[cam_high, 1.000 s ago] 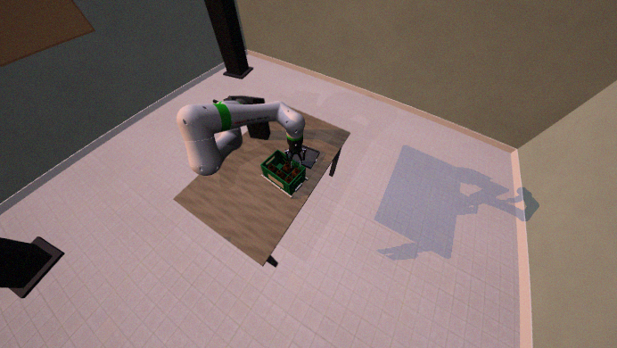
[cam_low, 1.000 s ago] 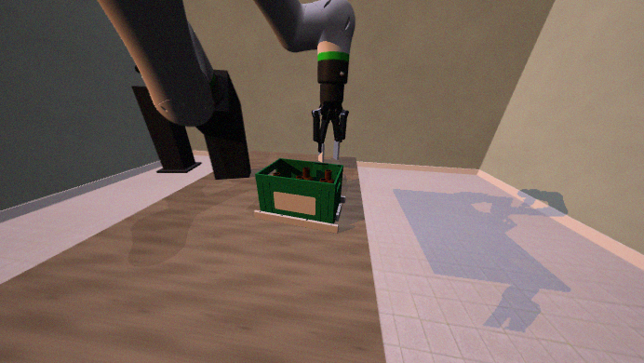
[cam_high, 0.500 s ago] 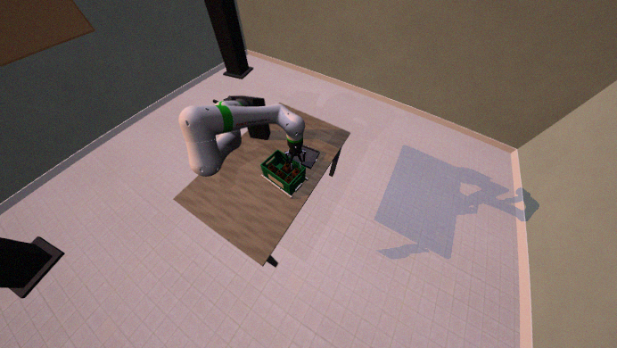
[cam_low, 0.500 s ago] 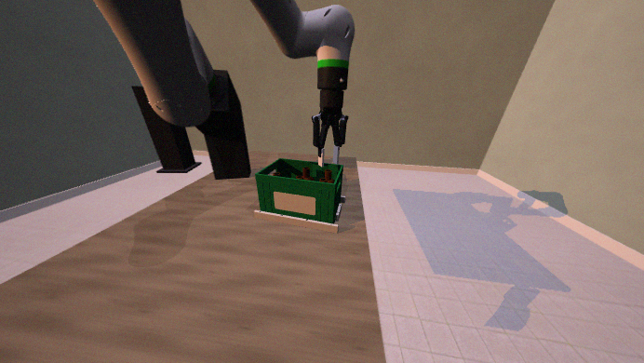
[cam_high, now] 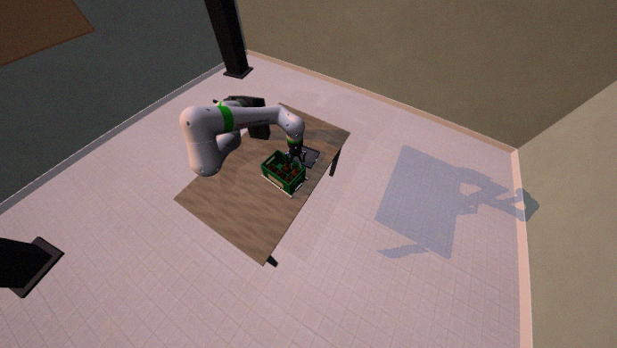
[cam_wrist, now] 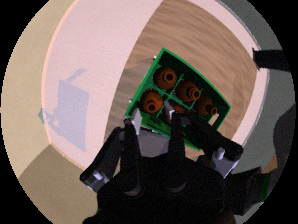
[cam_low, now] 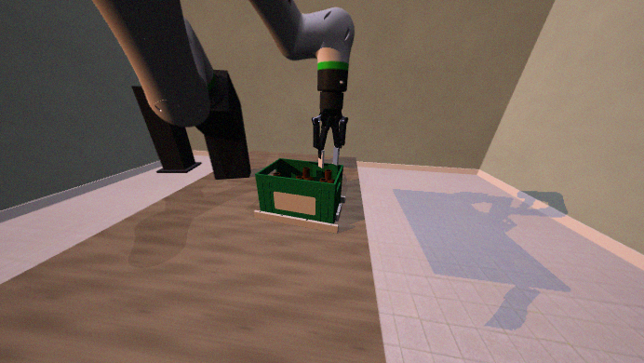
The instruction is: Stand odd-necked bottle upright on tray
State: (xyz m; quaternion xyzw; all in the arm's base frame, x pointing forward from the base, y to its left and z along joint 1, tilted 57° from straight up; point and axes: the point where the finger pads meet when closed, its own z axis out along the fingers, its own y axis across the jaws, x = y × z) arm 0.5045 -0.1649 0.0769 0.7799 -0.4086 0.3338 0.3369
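Note:
A green crate (cam_low: 300,195) stands on the wooden table near its right edge. Several brown bottles (cam_low: 305,173) stand upright in it. The wrist view shows their round tops (cam_wrist: 189,91) from above. My gripper (cam_low: 328,160) points straight down just above the far right part of the crate, its fingertips about level with the rim. The fingers are partly open with nothing between them; the wrist view (cam_wrist: 154,119) shows them over the crate's near edge. The dark tray (cam_high: 310,156) lies flat on the table just behind the crate, partly hidden by the gripper.
The crate sits on a thin pale board (cam_low: 296,221). The table's right edge runs close beside the crate, with tiled floor below. The robot's dark pedestal (cam_low: 223,126) stands at the back left of the table.

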